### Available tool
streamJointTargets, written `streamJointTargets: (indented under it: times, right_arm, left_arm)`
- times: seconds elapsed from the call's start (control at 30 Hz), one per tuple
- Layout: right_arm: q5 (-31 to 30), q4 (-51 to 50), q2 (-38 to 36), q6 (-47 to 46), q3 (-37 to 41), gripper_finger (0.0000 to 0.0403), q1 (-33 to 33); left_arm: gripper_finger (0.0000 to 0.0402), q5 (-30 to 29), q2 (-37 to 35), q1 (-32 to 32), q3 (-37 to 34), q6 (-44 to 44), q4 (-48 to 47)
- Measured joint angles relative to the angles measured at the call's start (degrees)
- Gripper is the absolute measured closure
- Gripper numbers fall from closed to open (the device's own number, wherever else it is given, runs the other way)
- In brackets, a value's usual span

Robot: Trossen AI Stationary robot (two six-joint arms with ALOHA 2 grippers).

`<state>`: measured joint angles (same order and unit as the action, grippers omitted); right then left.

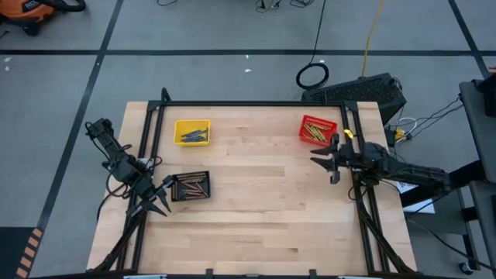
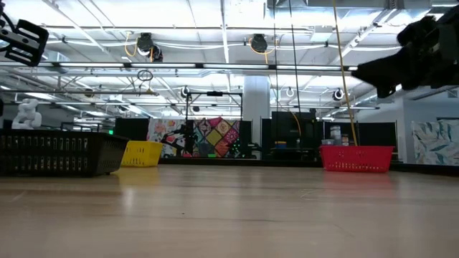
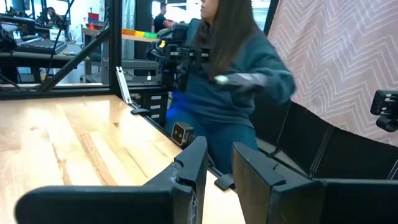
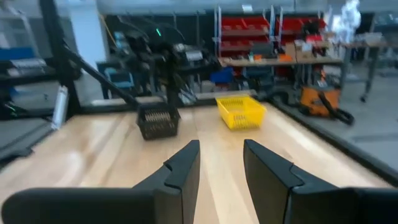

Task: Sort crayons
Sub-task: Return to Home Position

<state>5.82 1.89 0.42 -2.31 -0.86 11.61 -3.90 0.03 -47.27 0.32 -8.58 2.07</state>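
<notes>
Blue crayons [image 1: 192,137] lie in the yellow basket [image 1: 177,124] at the worktop's [image 1: 263,209] far-left corner, the rest in the red basket [image 1: 306,121] and black basket [image 1: 191,175], so the left pincer [image 1: 159,208] and right pincer [image 1: 325,164] hover empty, fingers apart, at its side edges.

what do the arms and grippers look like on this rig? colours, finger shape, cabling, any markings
Both arms are black, built of jointed links. The left arm has loose black cables looping off it; the right arm shows a small yellow patch by its wrist. The left gripper and right gripper each have two flat, dark, wedge-shaped fingers, with no markings visible.
</notes>
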Motion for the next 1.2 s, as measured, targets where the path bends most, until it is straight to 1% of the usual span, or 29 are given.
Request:
streamJointTargets:
  times: [0.2,0.5,0.77,1.2]
  right_arm:
    - [0.14,1.90,-0.40,0.00,0.00,0.0292,-3.93]
    - [0.14,1.88,-0.38,0.00,0.00,0.0292,-11.18]
    - [0.17,1.88,-0.38,0.00,0.00,0.0292,-13.59]
    - [0.20,0.87,-0.38,0.00,0.00,0.0292,-21.19]
  left_arm:
    - [0.0322,0.04,0.02,0.00,0.00,0.00,0.00]
    - [0.0322,0.04,0.05,0.00,-0.02,0.00,0.00]
    - [0.0322,0.04,0.05,0.00,-0.04,0.00,0.00]
    - [0.0322,0.04,0.05,0.00,-0.07,0.00,0.02]
